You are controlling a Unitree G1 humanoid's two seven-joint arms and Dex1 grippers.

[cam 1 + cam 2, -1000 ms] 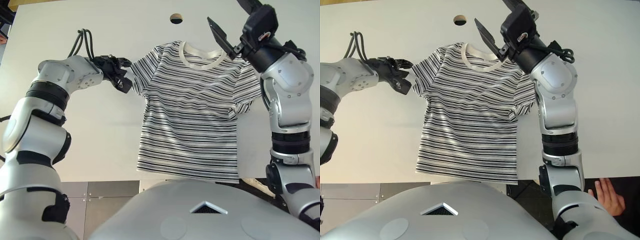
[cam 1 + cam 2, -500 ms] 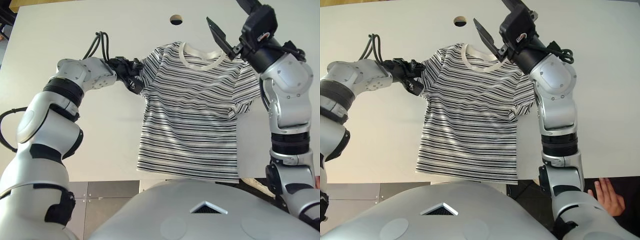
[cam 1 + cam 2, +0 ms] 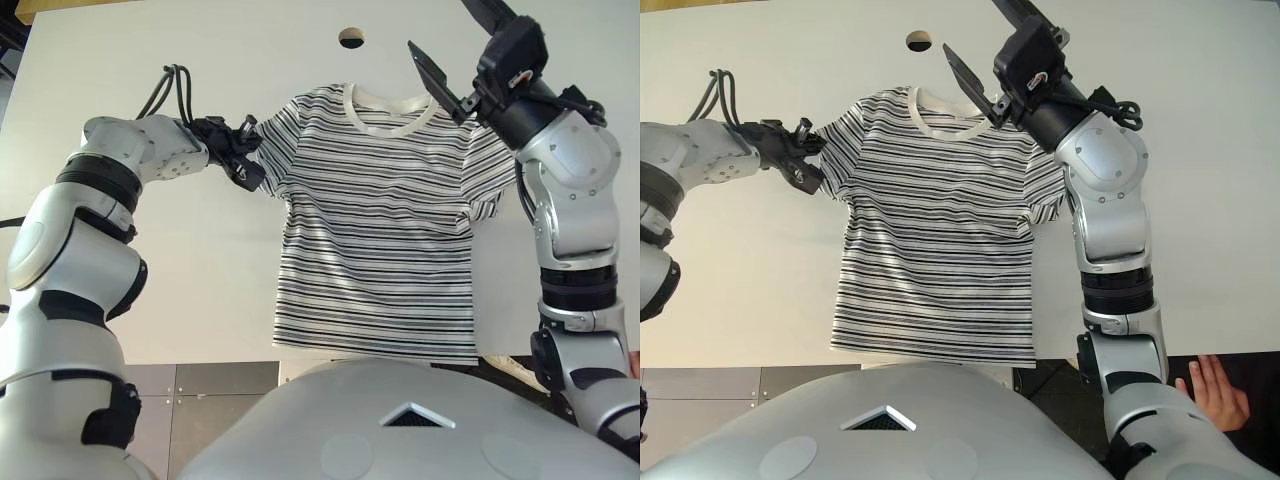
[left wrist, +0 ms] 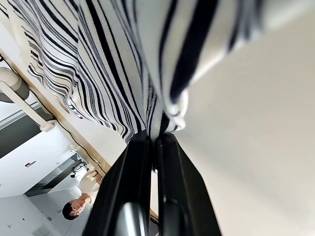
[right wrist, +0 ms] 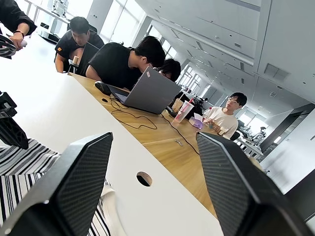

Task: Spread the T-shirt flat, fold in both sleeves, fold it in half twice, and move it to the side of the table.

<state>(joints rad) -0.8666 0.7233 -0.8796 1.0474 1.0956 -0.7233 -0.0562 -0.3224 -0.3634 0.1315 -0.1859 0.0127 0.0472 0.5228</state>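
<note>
Left eye view: a black-and-white striped short-sleeved cotton T-shirt with a cream ribbed collar (image 3: 380,230) lies front up on the broad white table (image 3: 200,270). Its body is spread out smoothly, with its collar on the far side and its hem close to the table's near edge.

The left gripper (image 3: 255,176) is at the outer edge of the shirt's left sleeve, low over the tabletop. In the left wrist view its two black fingers (image 4: 135,162) are pinched together on the folded hem of that sleeve, and striped cloth bunches up just past the fingertips. The rest of the shirt stretches away from this gripper toward the other arm.

The right gripper (image 3: 460,45) is held up above the table, just beyond the shirt's collar and right shoulder, apart from the cloth. Its flat dark fingers (image 5: 74,191) are spread wide with nothing between them. The shirt's right sleeve lies below and beside this gripper, partly hidden by the arm. A small round hole in the tabletop (image 3: 352,38) sits a little to the left of the right gripper, past the collar.
</note>
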